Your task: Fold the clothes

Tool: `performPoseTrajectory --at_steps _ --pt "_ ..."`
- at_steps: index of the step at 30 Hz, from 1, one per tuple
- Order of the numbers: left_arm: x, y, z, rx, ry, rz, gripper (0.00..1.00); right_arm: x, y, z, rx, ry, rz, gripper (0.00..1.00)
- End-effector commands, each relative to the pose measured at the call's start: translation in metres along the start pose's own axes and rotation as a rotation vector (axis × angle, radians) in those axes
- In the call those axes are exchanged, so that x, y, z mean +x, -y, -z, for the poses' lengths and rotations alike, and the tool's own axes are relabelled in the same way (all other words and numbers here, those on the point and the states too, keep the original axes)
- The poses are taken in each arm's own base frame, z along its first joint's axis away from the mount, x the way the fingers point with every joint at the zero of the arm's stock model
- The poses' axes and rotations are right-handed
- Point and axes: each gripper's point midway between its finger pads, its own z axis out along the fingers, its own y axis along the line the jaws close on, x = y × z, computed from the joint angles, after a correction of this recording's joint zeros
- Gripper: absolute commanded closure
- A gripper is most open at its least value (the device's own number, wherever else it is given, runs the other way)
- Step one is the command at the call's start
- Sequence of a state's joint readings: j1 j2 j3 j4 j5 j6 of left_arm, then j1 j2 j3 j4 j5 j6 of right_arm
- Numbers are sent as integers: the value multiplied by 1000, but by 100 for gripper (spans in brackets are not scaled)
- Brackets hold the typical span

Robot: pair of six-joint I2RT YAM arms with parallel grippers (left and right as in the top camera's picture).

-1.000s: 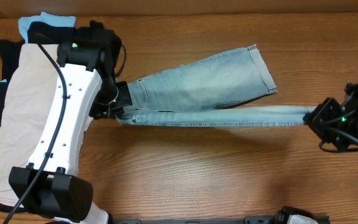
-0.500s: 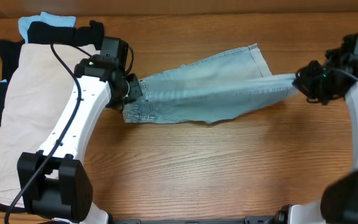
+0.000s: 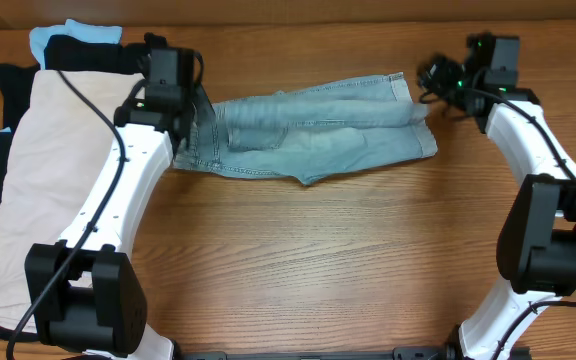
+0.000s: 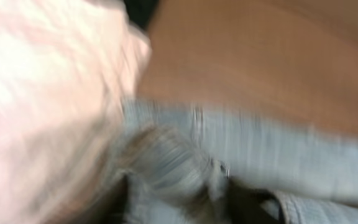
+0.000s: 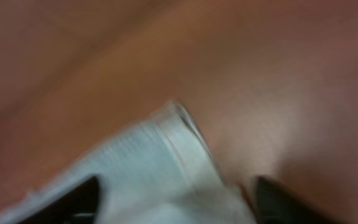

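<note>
The clothes, faded light-blue denim shorts point(image 3: 318, 135), lie flat across the back of the wooden table, doubled lengthwise. The waistband is at the left and the cuffed hems at the right. My left gripper point(image 3: 193, 120) sits over the waistband end. In the blurred left wrist view its dark fingers stand apart, with bunched denim point(image 4: 173, 168) between them. My right gripper point(image 3: 430, 80) hovers at the hem end. In the right wrist view its jaws are wide open, and the pale cuffed hem point(image 5: 148, 168) lies loose between them.
A pile of other garments fills the left edge: large beige shorts point(image 3: 43, 170) on top, with black cloth point(image 3: 13, 85) and pale-blue cloth point(image 3: 68, 35) under them. The left arm stretches over this pile. Bare wood point(image 3: 318, 260) lies in front of the shorts.
Both arms carried the stretched lower leg up and over the other leg. The shorts dropped flat, and both grippers went from shut on the denim to jaws apart.
</note>
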State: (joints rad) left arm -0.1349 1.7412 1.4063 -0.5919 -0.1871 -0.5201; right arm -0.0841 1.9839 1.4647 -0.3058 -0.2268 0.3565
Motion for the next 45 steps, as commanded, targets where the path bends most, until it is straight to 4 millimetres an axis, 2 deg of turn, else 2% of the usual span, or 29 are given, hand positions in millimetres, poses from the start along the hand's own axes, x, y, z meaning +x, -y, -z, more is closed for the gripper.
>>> performPoseTrajectory --at_steps 1,4,8,13,17,18,20,21,23,25,26,29,33,37,41,43,45 --pt "-47 -19 9 -90 196 53 0 -23 -32 3 -53 105 71 0" --pt "-63 -13 17 -52 232 71 0 -25 -32 6 -48 96 63 0" --pt "-65 5 27 80 147 73 0 1 -1 11 37 -31 6 0" --pt "-39 10 35 185 -36 79 0 41 32 21 128 -211 16 0" --pt "-11 0 34 147 -150 41 0 59 40 22 147 -287 46 2" --pt "-6 -2 35 139 -168 15 0 64 39 20 146 -301 65 11" --pt "0 -5 35 127 -188 -23 0 72 38 12 141 -322 95 38" --pt "2 -7 36 119 -194 -35 0 76 37 7 137 -331 113 59" --pt "3 -12 35 90 -194 -40 0 84 34 -5 129 -344 129 81" --pt "2 -14 35 72 -189 -43 0 92 31 -17 122 -355 142 93" --pt "2 -15 35 69 -187 -43 0 98 30 -23 119 -364 145 95" --pt "1 -14 35 71 -185 -42 0 108 22 -37 103 -370 170 96" --pt "3 -15 34 69 -189 -43 0 100 0 -61 45 -282 224 95" --pt "9 -17 31 61 -204 -44 0 67 -31 -75 -37 -109 231 93" --pt "17 -21 25 52 -225 -46 0 25 -60 -76 -128 80 186 92" --pt "20 -22 23 47 -235 -46 0 16 -65 -74 -146 113 168 92" --pt "21 -22 21 45 -240 -46 0 15 -62 -73 -135 99 158 92"
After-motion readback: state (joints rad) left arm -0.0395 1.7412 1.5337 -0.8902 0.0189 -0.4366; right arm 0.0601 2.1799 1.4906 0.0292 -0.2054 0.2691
